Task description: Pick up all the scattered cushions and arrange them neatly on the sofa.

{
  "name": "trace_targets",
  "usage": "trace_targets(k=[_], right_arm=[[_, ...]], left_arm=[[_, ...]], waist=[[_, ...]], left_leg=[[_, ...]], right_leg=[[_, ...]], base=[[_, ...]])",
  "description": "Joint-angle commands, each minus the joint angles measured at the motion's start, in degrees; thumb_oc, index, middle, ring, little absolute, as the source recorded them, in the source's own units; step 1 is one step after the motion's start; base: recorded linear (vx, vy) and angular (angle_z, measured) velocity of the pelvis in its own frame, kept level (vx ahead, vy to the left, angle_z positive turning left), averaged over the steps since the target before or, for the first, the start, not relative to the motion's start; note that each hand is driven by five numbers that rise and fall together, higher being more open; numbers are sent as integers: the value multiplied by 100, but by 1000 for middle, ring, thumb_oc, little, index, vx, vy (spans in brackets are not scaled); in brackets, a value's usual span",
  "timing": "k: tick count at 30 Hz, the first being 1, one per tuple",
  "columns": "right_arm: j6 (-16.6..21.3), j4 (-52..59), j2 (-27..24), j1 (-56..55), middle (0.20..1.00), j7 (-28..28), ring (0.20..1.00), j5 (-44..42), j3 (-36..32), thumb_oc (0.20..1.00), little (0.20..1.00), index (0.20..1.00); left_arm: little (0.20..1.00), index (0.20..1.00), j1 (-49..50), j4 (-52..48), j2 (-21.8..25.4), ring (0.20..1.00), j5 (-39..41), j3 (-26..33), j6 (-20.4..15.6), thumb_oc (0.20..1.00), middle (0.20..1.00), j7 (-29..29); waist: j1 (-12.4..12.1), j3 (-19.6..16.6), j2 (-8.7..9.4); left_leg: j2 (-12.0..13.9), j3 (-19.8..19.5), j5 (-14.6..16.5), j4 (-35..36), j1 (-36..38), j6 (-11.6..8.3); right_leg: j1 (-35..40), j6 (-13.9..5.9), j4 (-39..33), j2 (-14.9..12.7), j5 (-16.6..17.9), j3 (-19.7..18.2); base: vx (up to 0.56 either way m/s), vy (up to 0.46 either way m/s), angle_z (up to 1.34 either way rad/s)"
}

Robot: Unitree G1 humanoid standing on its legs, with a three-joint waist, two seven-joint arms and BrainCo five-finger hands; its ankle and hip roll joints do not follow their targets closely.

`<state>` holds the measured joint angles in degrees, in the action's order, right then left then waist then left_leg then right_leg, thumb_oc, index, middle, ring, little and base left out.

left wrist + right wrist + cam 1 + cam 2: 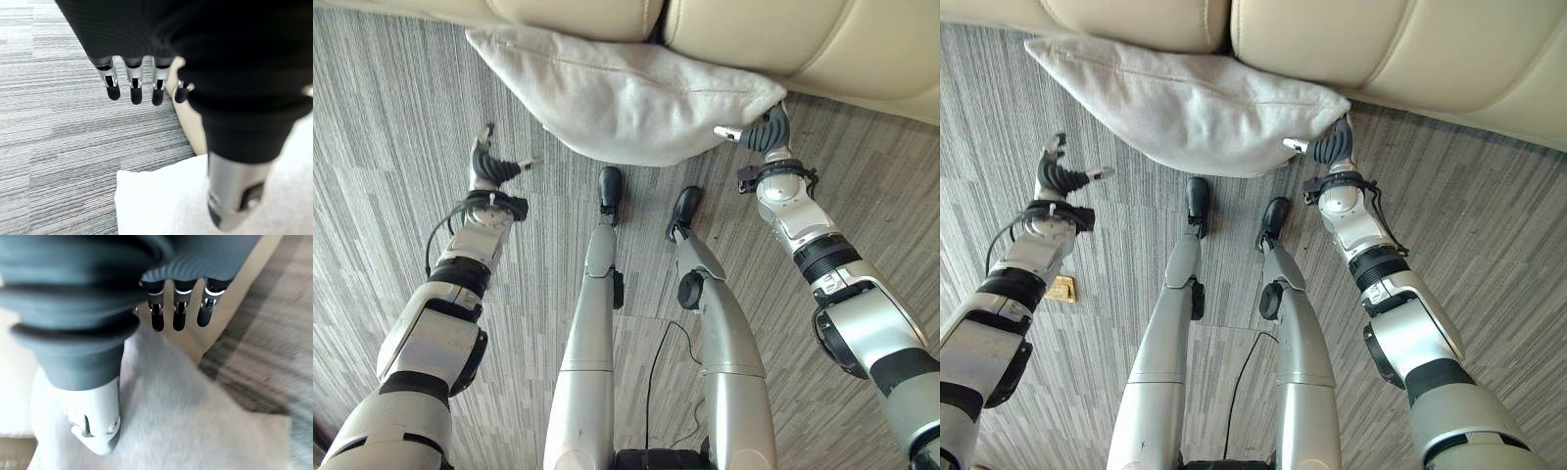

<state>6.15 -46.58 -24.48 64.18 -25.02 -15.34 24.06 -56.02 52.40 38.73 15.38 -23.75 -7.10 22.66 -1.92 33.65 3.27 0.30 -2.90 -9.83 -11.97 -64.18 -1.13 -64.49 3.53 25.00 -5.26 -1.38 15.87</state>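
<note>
Flanking the cushion [626, 98], left hand [487, 164] and right hand [766, 130] hang with fingers relaxed.

Grey striped carpet floor [391, 127], pale cushion [626, 98] at the sofa's front edge

Soft cloth, smooth upholstery and ribbed floor covering under my cameras.

I see the cushion [626, 98] as pale grey woven cloth, matt and slightly fuzzy, with a stitched seam and soft creases. The sofa [822, 44] behind it looks like cream leather or leatherette, smooth with a faint sheen. The floor [391, 127] is grey carpet tile, matt, with a fine streaked rib. My left robot hand [489, 164] and right robot hand [766, 132] show silvery metal-looking fingers with dark matt tips under a dark ribbed cover.
</note>
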Motion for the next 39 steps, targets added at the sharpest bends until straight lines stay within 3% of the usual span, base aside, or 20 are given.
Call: trace_targets(k=[1, 5, 6, 7, 8, 9, 12, 15, 16, 18, 20, 29, 30, 33, 34, 35, 38, 39], right_arm=[[342, 364, -95, -572, 1000, -113, 1000, -178, 125, 1000, 1000, 1000], [505, 430, 22, -201, 1000, -95, 1000, -345, 251, 1000, 1000, 1000], [591, 387, 134, -21, 699, -106, 699, -443, 305, 699, 699, 699], [636, 362, 190, 68, 332, -99, 332, -493, 347, 332, 332, 332], [684, 284, 305, 220, 200, -90, 200, -625, 406, 200, 200, 200], [741, 158, 458, 399, 200, -39, 200, -799, 456, 200, 200, 200], [852, 109, 649, 529, 200, 41, 200, -1069, 443, 200, 200, 200], [1032, 289, 1047, 628, 200, 203, 200, -1533, 270, 200, 200, 200], [1165, 493, 1192, 588, 200, 230, 200, -1709, 94, 200, 200, 200], [1344, 721, 1291, 452, 200, 271, 200, -1891, -108, 200, 200, 200], [1647, 1454, 1451, -160, 200, 421, 200, -2188, -503, 200, 200, 200], [1626, 2878, 1501, -2324, 200, 1223, 200, -2356, -425, 200, 200, 200], [1570, 3136, 1396, -2760, 200, 1340, 200, -2247, -352, 200, 200, 200], [1447, 3405, 1284, -3210, 200, 1458, 200, -2061, -256, 200, 200, 200], [1336, 3680, 1191, -3602, 200, 1513, 200, -1881, -235, 200, 200, 200], [1333, 3687, 1191, -3612, 200, 1510, 200, -1878, -234, 200, 200, 200], [1164, 4119, 976, -4302, 200, 1558, 200, -1446, -334, 200, 200, 200], [1161, 4124, 977, -4305, 200, 1556, 200, -1443, -335, 200, 200, 200]], left_arm=[[1000, 1000, 241, -79, 146, 1000, -362, 212, -166, 1000, 1000, 337], [1000, 1000, -423, -152, 282, 1000, -516, -158, -184, 1000, 1000, 498], [1000, 1000, -733, -107, 245, 1000, -496, -335, -222, 1000, 1000, 519], [1000, 1000, -891, -104, 178, 1000, -427, -431, -261, 1000, 1000, 491], [263, 263, -1165, -31, 20, 263, -273, -583, -334, 263, 263, 442], [200, 200, -1497, 44, -202, 200, -85, -791, -405, 200, 200, 320], [200, 200, -1725, 53, -458, 200, 198, -929, -513, 200, 200, 157], [200, 200, -1637, -359, -1308, 200, 1387, -707, -805, 200, 200, -270], [200, 200, -1472, -608, -1787, 200, 1880, -523, -891, 200, 200, -458], [200, 200, -1336, -843, -2056, 200, 2122, -408, -950, 200, 200, -549], [200, 200, -728, -1759, -2448, 200, 2350, -108, -1066, 200, 200, -619], [200, 200, 1027, -3338, -2631, 200, 1844, 10, -963, 200, 200, -941], [200, 200, 1340, -3555, -2562, 200, 1695, 83, -975, 200, 200, -954], [200, 200, 1723, -3828, -2518, 200, 1601, 66, -955, 200, 200, -1020], [200, 200, 2166, -4058, -2460, 200, 1509, 102, -960, 200, 200, -1037], [200, 200, 2176, -4064, -2461, 200, 1507, 101, -957, 200, 200, -1035], [200, 200, 3009, -4419, -2336, 200, 1384, 325, -968, 200, 200, -977], [200, 200, 3011, -4423, -2335, 200, 1383, 325, -966, 200, 200, -976]], waist=[[8, -459, -65], [27, -557, -61], [44, -631, -57], [62, -673, -52], [105, -727, -53], [157, -802, -47], [196, -887, -44], [276, -1061, -15], [331, -1180, 5], [379, -1269, 1], [426, -1399, -25], [476, -1496, -54], [490, -1570, -54], [489, -1677, -50], [487, -1765, -50], [484, -1746, -49], [468, -1959, -55], [472, -1960, -55]], left_leg=[[175, 31, 1070, -870, -253, -339], [144, -38, 1163, -1366, -982, -310], [117, -60, 1211, -1614, -1275, -296], [102, -78, 1234, -1704, -1386, -297], [91, -79, 1264, -1844, -1571, -284], [84, -75, 1301, -1990, -1759, -270], [81, -51, 1327, -2088, -1896, -258], [94, 5, 1365, -2050, -1900, -225], [94, 37, 1370, -1913, -1787, -207], [104, 48, 1360, -1735, -1638, -192], [104, 125, 1283, -1205, -1006, -190], [51, 226, 997, 60, 1169, -384], [36, 254, 776, 273, 1604, -389], [70, 275, 741, 503, 2204, -420], [103, 298, 731, 712, 2819, -419], [105, 300, 726, 730, 2856, -419], [171, 363, 729, 1044, 3958, -437], [167, 359, 708, 1057, 3957, -434]], right_leg=[[51, -1076, 156, -326, -364, -333], [-594, -1083, 681, -408, -541, -292], [-851, -1068, 902, -438, -599, -316], [-963, -1053, 980, -452, -632, -318], [-1121, -1026, 1112, -472, -675, -350], [-1299, -1007, 1229, -487, -702, -376], [-1443, -990, 1303, -472, -709, -418], [-1401, -987, 1173, -453, -698, -398], [-1298, -1005, 1024, -413, -676, -400], [-1191, -1025, 863, -373, -652, -409], [-727, -1063, 471, -294, -554, -431], [1013, -1070, -607, -131, -234, -548], [1438, -1042, -879, -122, -10, -519], [2001, -1032, -1127, -83, 34, -542], [2617, -1030, -1365, -65, 63, -560], [2652, -1030, -1380, -61, 67, -560], [3825, -1029, -1806, -20, 83, -615], [3830, -1030, -1827, -22, 104, -610]], base=[[43, -13, 17], [70, 10, 13], [66, 9, 14], [82, 9, 7], [73, 17, 2], [71, 37, -1], [17, 13, -1], [21, -10, -5], [15, -17, -7], [9, 3, -8], [-22, 29, -15], [-18, 0, -12], [-74, -4, -18], [16, -49, -25], [90, -89, -27], [164, -67, -25], [154, -82, -8], [100, -50, -8]])
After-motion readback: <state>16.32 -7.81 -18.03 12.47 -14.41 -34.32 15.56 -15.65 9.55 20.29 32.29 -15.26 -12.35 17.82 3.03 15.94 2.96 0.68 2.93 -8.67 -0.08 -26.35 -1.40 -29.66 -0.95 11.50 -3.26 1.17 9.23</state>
